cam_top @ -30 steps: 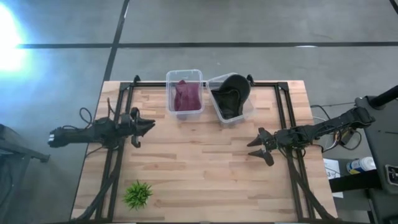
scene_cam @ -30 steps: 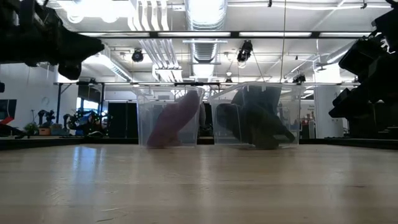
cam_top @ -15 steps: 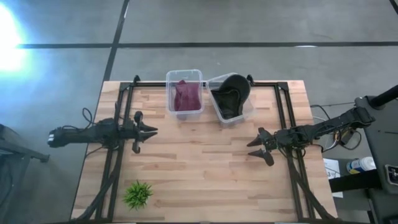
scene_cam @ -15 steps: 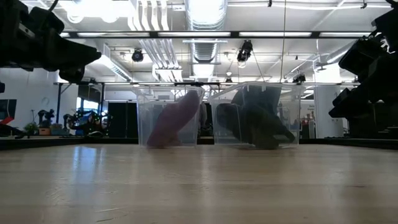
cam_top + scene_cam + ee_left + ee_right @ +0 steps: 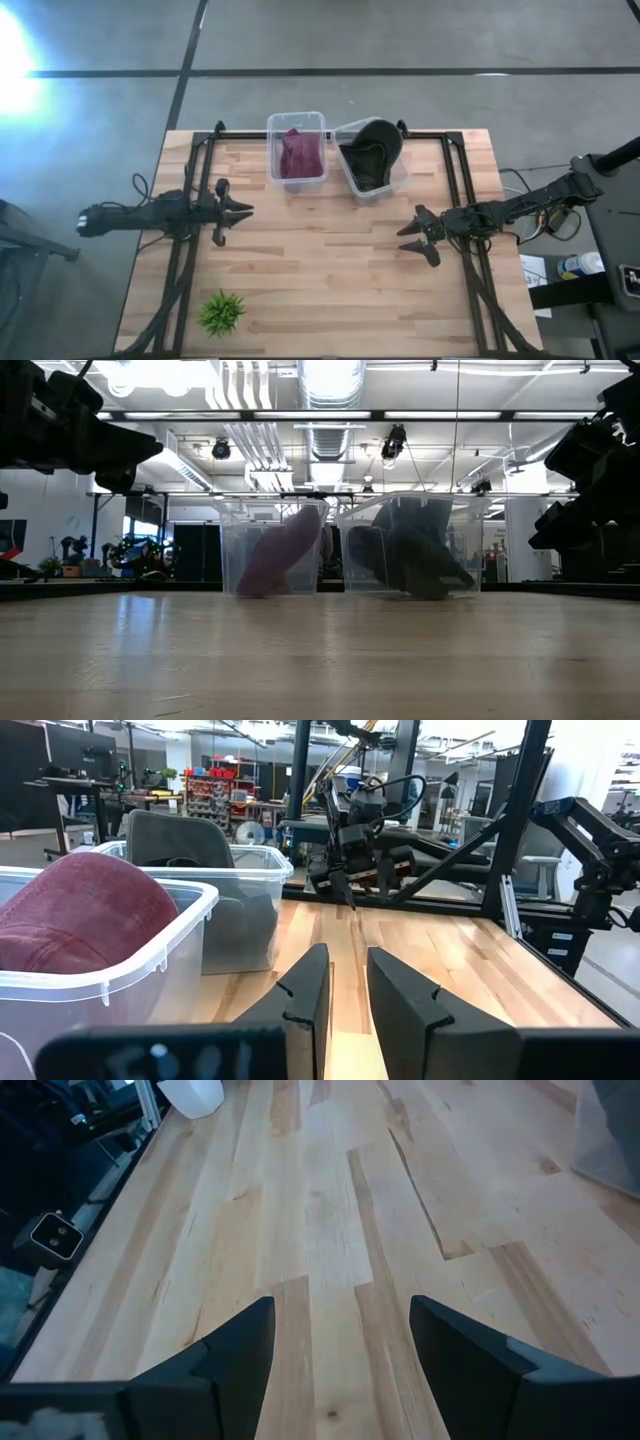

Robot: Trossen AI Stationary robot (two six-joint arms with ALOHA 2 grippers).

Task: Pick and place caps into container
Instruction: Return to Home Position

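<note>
Left claw [image 5: 248, 210] hangs above the table [image 5: 320, 290], arm stretched level and pointing inward, fingers a narrow gap apart, holding nothing. The maroon cap [image 5: 298, 155] sits ahead and to its left in the left tub [image 5: 272, 125], propped on end and leaning, long axis running away from the claw. Right claw [image 5: 402, 238] faces it, about half open and empty. The dark caps [image 5: 372, 150] fill the tub [image 5: 352, 188] ahead to its right.

Left arm [image 5: 150, 213]: stretched level at left-middle of high view. Left gripper [image 5: 243, 210] points toward frame centre, fingers [image 5: 305, 1005] narrowly parted.
Right arm [image 5: 520, 208]: extended at right-middle. Right gripper [image 5: 404, 239] points toward frame left, fingers [image 5: 240, 1355] about half open.
</note>
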